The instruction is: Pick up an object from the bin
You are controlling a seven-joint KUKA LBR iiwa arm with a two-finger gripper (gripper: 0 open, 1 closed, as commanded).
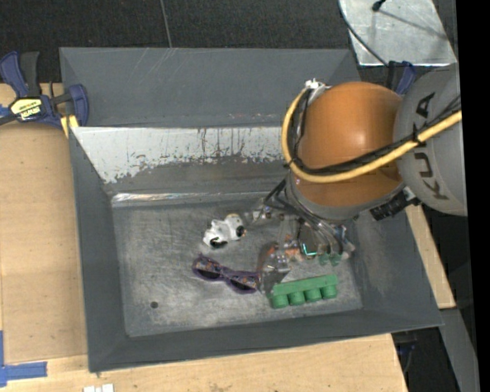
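My pincer [308,249] hangs low over the right front part of the grey bin [100,266], under my orange wrist cover [349,139]. Whether it is released or clenched I cannot tell. Just in front of it lies a green block [305,292] with four bumps. The purple glasses-like thing [225,275] ends just beside my pincer on its left. A small white-and-black thing [222,231] lies farther left, apart.

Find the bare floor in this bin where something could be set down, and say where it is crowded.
The bin floor is bare on its left half, between the left wall and the white toy and purple glasses. The right is crowded: the gripper sits close beside the green block and the glasses' end.
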